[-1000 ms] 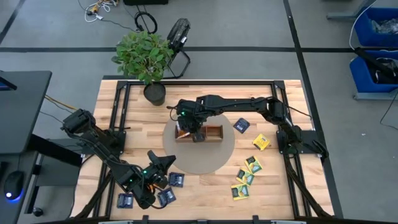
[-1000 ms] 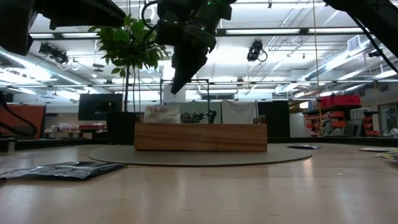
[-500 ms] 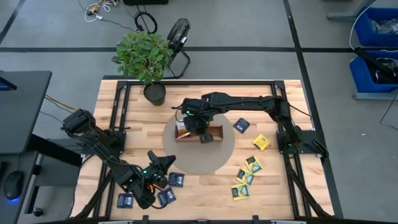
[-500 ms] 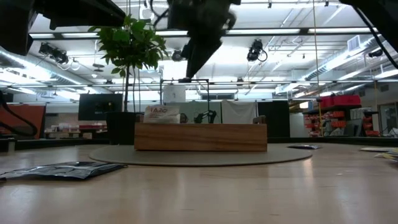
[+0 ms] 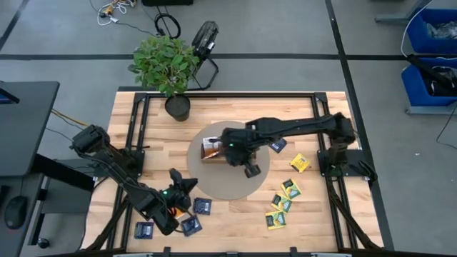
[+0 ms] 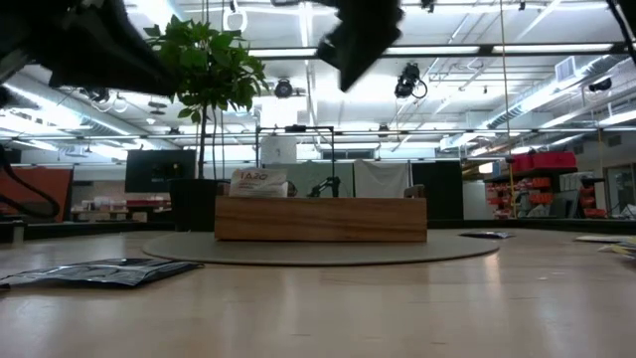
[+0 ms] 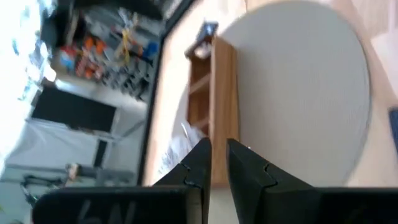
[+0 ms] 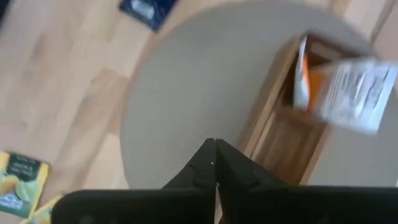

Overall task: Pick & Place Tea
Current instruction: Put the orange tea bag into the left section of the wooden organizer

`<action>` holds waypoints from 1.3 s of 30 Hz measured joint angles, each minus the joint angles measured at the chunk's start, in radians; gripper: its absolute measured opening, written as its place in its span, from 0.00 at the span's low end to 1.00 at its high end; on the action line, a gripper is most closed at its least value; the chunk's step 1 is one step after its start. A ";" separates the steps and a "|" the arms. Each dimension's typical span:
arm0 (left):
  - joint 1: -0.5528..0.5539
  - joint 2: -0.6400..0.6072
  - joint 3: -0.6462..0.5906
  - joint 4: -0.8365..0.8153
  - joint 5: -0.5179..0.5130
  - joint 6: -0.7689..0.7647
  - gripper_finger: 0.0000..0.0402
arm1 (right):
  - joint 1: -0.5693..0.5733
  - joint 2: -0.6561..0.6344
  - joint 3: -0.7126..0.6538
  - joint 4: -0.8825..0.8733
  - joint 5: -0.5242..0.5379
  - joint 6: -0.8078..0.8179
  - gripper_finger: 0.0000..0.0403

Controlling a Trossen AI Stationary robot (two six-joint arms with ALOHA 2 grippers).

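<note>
Since the right end effector (image 5: 249, 170) is clenched empty, open it before dropping onto a yellow packet (image 5: 299, 163).

grey floor (image 5: 285, 28) with dark seams; potted plant (image 5: 166, 63) at the bench's (image 5: 121, 128) far edge; black fan (image 5: 205, 37) behind; blue bins (image 5: 432, 53) far right; black desk (image 5: 21, 121) left; ceiling strip lights (image 6: 437, 50); red shelving (image 6: 542, 184).

Orange tea packets (image 8: 301, 79) stand in the tray's end compartment; blue (image 5: 203, 207) and yellow-green packets (image 5: 284, 202) lie loose.
</note>
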 joint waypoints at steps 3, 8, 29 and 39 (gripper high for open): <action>0.006 -0.004 0.000 -0.097 0.042 -0.138 0.14 | -0.007 -0.102 -0.170 0.097 0.037 0.046 0.01; 0.015 -0.005 0.000 -0.200 0.117 -0.299 0.14 | -0.005 -0.304 -0.425 0.280 0.060 0.118 0.01; 0.131 -0.104 0.000 -0.286 0.909 -0.675 0.14 | -0.005 -0.656 -1.041 0.798 0.089 0.224 0.04; 0.038 -0.149 0.002 -0.196 0.984 -0.875 0.14 | -0.004 -0.656 -1.057 0.843 0.073 0.222 0.04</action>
